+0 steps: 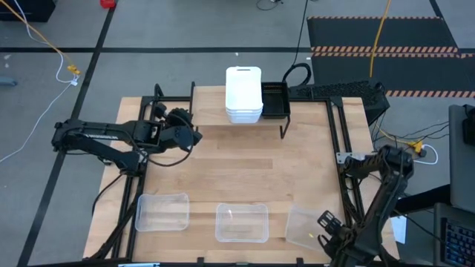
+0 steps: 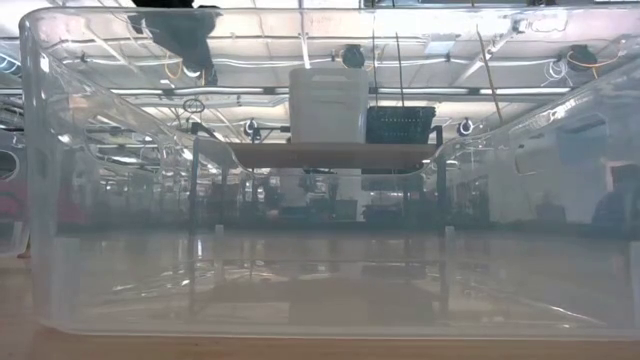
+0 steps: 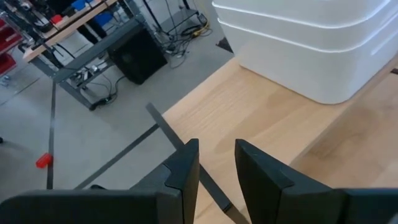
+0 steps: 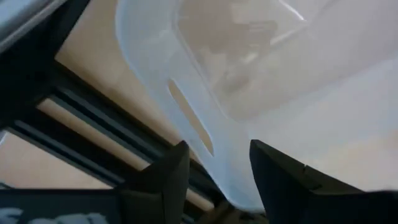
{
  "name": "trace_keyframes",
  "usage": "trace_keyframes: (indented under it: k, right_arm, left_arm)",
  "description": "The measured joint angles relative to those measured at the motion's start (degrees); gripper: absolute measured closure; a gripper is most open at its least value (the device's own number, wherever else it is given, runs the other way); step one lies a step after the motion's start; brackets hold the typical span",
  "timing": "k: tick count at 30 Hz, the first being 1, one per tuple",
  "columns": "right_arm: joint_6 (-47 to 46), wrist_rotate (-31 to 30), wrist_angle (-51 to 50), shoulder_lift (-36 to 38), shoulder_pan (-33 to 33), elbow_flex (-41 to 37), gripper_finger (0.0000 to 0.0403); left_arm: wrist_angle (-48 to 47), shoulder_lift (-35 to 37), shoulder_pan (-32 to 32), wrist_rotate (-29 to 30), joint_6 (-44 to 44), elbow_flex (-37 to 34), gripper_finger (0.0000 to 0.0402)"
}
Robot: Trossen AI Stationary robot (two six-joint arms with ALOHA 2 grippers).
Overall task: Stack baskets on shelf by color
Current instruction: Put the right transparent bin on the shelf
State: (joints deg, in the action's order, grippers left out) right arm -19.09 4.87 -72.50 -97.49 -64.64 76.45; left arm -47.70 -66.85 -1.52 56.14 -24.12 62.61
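Note:
A stack of white baskets point(image 1: 243, 94) stands on the shelf point(image 2: 330, 153) at the table's far edge, with black baskets point(image 1: 275, 100) beside it on the right. Three clear baskets lie along the near edge: left point(image 1: 162, 212), middle point(image 1: 241, 222), right point(image 1: 306, 226). My left gripper point(image 3: 216, 168) is only slightly open and empty, above the table left of the shelf, pointing at the white stack point(image 3: 311, 43). My right gripper point(image 4: 217, 180) points down, open, over the right clear basket's end, its fingers on either side of the rim. My right gripper comes from above at the right clear basket's end rim point(image 4: 227, 174), just below the handle slot point(image 4: 189, 118). One finger stands outside the wall and one inside. Whether either finger touches the rim, I cannot tell.
Black frame rails point(image 1: 338, 141) run along the table's right and left sides. The middle clear basket fills the low view right in front of the camera point(image 2: 320, 290). Bare wood lies between the shelf and the near row point(image 1: 245, 167).

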Motion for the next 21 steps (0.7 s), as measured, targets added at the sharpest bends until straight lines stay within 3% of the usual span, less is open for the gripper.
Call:
trace_keyframes:
  k: [7,14,21]
  right_arm:
    - [2.69,-2.56,3.23,-0.49,0.66,-3.31,0.0253]
    - [8.15,-2.02,3.98,0.57,7.53,-5.06,0.0389]
    - [9.82,2.78,10.76,10.9,16.45,-5.06,0.04]
  left_arm:
    - [0.62,0.0,0.0,-0.13,1.78,0.0,0.0295]
    - [1.22,0.0,0.0,-0.13,3.04,0.0,0.0295]
    - [1.0,0.0,-0.11,-1.62,2.99,0.0,0.0295]
